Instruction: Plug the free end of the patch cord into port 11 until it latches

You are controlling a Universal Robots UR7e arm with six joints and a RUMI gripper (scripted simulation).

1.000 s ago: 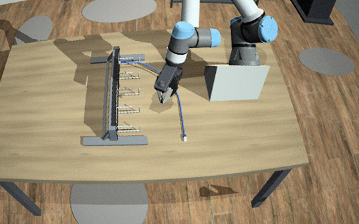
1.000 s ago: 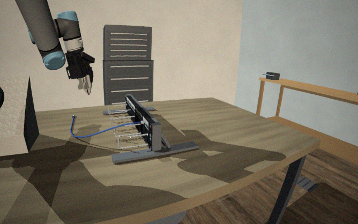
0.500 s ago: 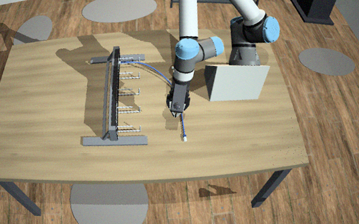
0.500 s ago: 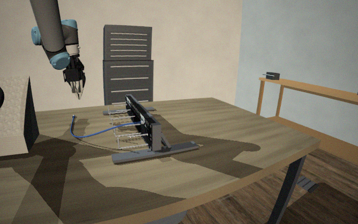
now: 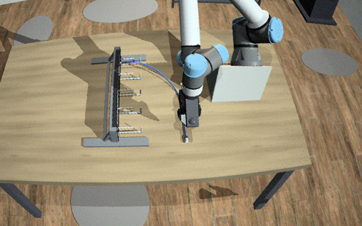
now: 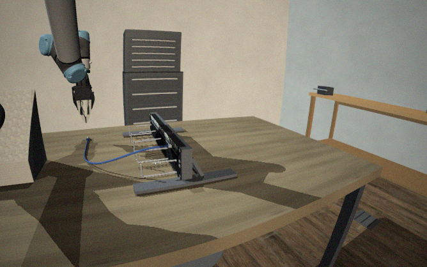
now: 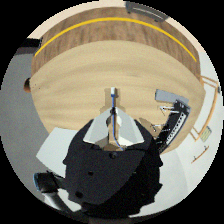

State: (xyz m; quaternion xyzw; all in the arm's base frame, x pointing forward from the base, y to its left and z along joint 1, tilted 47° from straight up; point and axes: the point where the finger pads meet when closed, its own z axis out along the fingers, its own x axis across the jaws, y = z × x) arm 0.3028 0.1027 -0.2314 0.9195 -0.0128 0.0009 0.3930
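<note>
The blue patch cord [image 5: 163,75] [image 6: 112,160] runs in an arc from the rack's port face to its free plug. The free plug [image 5: 186,136] [image 6: 88,138] [image 7: 114,91] is small and pale and lies at the cord's end out on the table; its latch side is too small to tell. The rack [image 5: 113,96] [image 6: 186,163] [image 7: 175,121] stands upright on two grey feet. Port numbers cannot be read. My gripper [image 6: 85,121] [image 7: 113,107] is shut and empty, pointing down above the cord near the free plug. In the top view the arm hides part of the cord.
Wire cable hooks [image 5: 130,130] [image 6: 141,169] stick out from the rack's port side, towards the cord. A pale upright panel [image 5: 240,85] [image 6: 16,137] [image 7: 56,149] stands beside the arm's base. The front table edge [image 5: 146,184] lies beyond the free plug.
</note>
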